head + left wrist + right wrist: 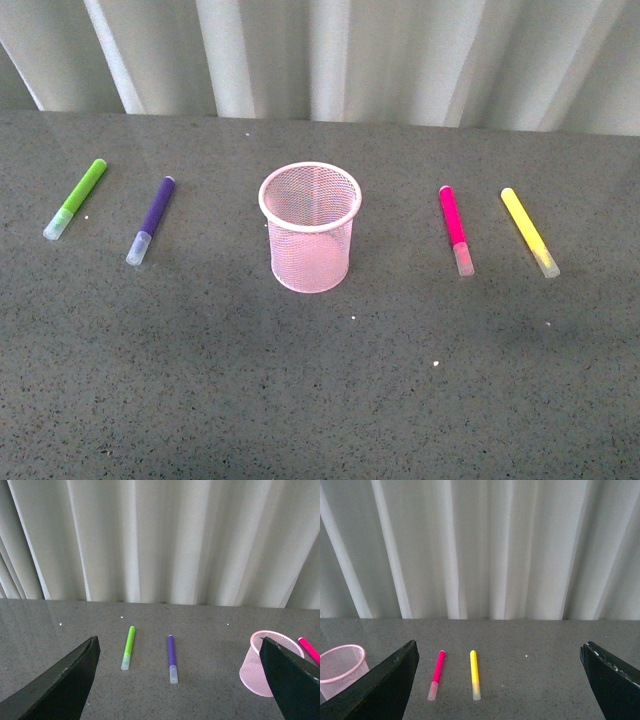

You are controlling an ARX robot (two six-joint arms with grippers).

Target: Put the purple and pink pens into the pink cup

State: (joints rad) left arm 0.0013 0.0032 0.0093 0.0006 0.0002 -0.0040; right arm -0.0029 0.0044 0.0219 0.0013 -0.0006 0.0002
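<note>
- Both pincers are spread wide and hold nothing: both are held back from the pens, pointing about level towards the curtain.
- The cup [311, 250] stands upright and empty mid-desk. The purple pen lies flat at its 9 o'clock and the pink pen at its 3 o'clock, both well apart from it.
- Wrong pick: the green pen [76, 199] lies near the purple one, further toward 9 o'clock, and the yellow pen [529, 232] near the pink one, further toward 3 o'clock. A sideways drift could catch either.
- Round pens on a smooth desk [320, 400] may roll or skid as the fingers close.
- The mesh cup looks light, so a pen striking its rim could push or topple it.
- The arms may clash if both reach the cup together.
</note>
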